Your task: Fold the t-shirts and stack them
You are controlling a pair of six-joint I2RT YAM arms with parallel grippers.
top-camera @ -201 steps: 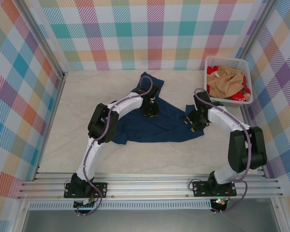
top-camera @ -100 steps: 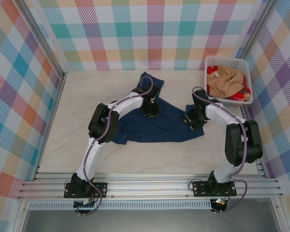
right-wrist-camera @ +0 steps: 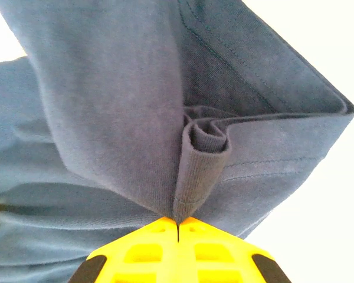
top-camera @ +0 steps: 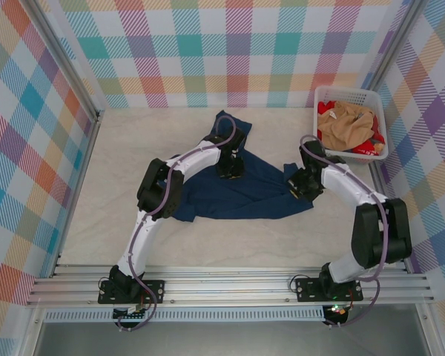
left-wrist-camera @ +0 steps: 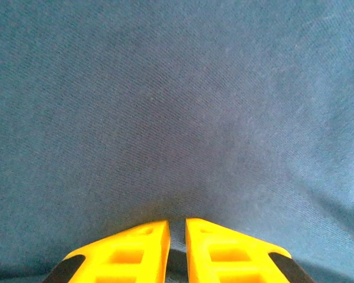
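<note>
Soft, limp navy t-shirt (top-camera: 241, 196): right jaws clench its folded hem, left jaws rest part open mid-cloth; stitched hems likely grip surest.

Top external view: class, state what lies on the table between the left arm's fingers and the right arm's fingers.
The navy t-shirt spans that stretch, as the top external view shows.

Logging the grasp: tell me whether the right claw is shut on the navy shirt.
Yes, the right claw is pressed shut on a pinched fold of the navy t-shirt.
</note>
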